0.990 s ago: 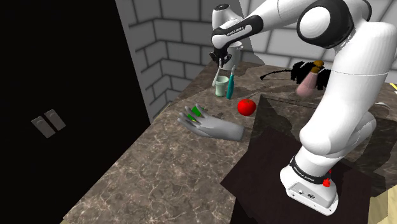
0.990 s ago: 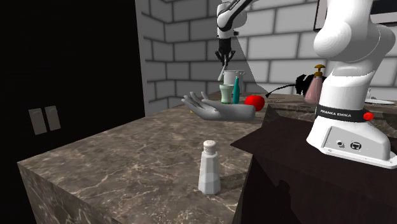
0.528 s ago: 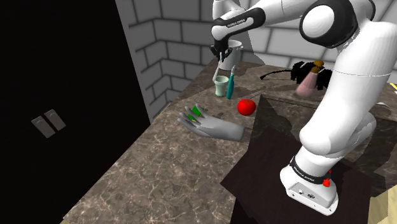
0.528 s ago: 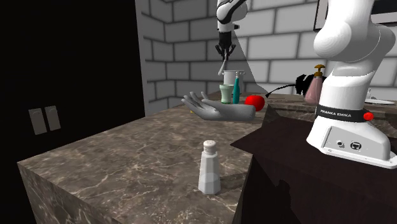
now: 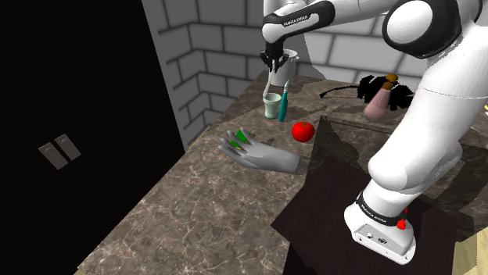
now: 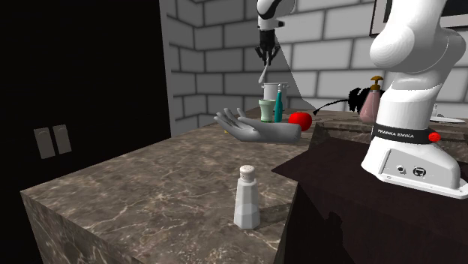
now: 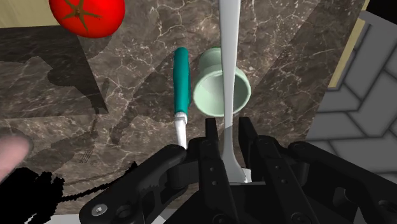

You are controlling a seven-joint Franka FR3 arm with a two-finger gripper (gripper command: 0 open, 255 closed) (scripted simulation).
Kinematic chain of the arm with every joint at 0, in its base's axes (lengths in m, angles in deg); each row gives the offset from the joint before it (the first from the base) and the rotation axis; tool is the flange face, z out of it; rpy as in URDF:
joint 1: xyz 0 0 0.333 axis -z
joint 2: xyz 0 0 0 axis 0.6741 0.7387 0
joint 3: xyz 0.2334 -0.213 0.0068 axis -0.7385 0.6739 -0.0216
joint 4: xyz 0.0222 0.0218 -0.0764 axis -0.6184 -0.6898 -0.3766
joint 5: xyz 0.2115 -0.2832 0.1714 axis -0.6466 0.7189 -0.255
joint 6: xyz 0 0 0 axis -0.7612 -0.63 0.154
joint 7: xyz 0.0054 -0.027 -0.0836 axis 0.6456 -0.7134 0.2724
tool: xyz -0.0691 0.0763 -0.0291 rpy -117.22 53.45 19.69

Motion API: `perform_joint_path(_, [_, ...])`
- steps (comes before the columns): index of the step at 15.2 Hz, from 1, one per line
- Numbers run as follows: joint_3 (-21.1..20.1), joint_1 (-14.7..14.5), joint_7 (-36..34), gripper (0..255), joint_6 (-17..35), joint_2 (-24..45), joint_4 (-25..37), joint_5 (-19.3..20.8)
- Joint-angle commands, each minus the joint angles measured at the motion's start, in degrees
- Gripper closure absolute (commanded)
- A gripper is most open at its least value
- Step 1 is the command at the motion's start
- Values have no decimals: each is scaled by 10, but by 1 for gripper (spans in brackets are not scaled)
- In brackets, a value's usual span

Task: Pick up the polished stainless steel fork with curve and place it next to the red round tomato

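Gripper [image 5: 274, 61] [image 6: 265, 52] [image 7: 228, 137] is high over the back of the marble countertop [image 5: 205, 215], pointing down, fingers [image 7: 212, 141] closed in tight on the head end of the fork [image 5: 275, 79] [image 6: 263, 73] [image 7: 227, 57], both touching it. The fork is pale silver, hangs down from the grip slightly tilted, clear of the counter, with its lower end above the pale green cup [image 5: 271, 105] [image 6: 266, 110] [image 7: 224, 89] and a gap between them in the second exterior view. In the wrist view the fork shaft crosses over the cup mouth. A teal-handled utensil [image 5: 285, 101] [image 6: 278, 106] [image 7: 181, 79] is just beside the cup, on the tomato side; can't tell if it leans on it. The red tomato [image 5: 303, 130] [image 6: 301, 120] [image 7: 86, 14] sits on the counter near the corner of the dark stand [image 5: 328, 195], apart from the cup and not near the fork. A grey hand model [image 5: 262, 154] [image 6: 255, 129] lies palm up on the counter, nearer the camera than the tomato in the shoulder view, with something green [image 5: 241, 137] on its fingers. A white shaker [image 6: 247, 196] stands upright at the near counter in the second exterior view, well apart from the rest. A pink soap dispenser [image 5: 379, 100] [image 6: 371, 101] is at the back by the arm. Grey brick wall [image 5: 195, 47] behind, black area at the shoulder view's left.
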Motion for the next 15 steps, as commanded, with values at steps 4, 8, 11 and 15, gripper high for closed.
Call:
perform_joint_path(4, [-7,-5,-15,255,19,-110,-131,-14])
perform_joint_path(8, [-14,-15,-25,255,23,-197,-222,-28])
perform_joint_path(11, [-18,-26,-32,255,18,-262,-284,-41])
perform_joint_path(15, [-23,-36,-42,255,24,-311,-341,-50])
